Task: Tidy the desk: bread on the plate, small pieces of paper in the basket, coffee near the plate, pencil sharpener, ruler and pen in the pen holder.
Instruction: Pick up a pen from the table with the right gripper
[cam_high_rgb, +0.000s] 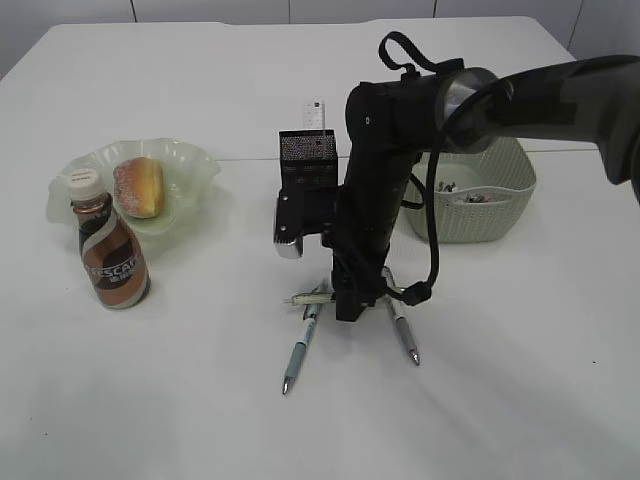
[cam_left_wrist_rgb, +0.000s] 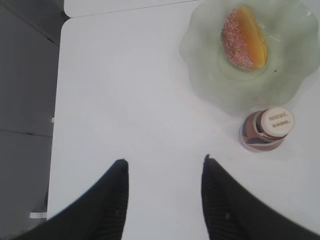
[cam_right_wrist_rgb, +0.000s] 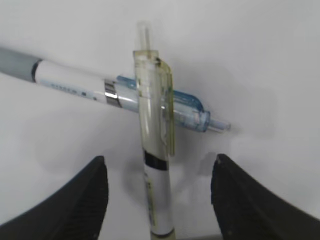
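Bread (cam_high_rgb: 139, 186) lies on the pale green plate (cam_high_rgb: 190, 160), and the coffee bottle (cam_high_rgb: 112, 255) stands next to it. The black mesh pen holder (cam_high_rgb: 307, 160) holds a ruler (cam_high_rgb: 314, 113). My right gripper (cam_high_rgb: 350, 305) is down at three pens on the table. In the right wrist view it (cam_right_wrist_rgb: 160, 170) is open, with one jaw on each side of a yellowish clear pen (cam_right_wrist_rgb: 155, 150) that lies across a blue clear pen (cam_right_wrist_rgb: 75, 82). My left gripper (cam_left_wrist_rgb: 165, 162) is open and empty above bare table, near the plate (cam_left_wrist_rgb: 210, 75), bread (cam_left_wrist_rgb: 243, 37) and coffee (cam_left_wrist_rgb: 267, 130). No pencil sharpener shows.
A pale green basket (cam_high_rgb: 480, 210) with paper scraps (cam_high_rgb: 470, 195) stands at the right, behind my right arm. A third pen (cam_high_rgb: 402, 322) lies to the right of the gripper. The table's left edge (cam_left_wrist_rgb: 57, 125) shows in the left wrist view.
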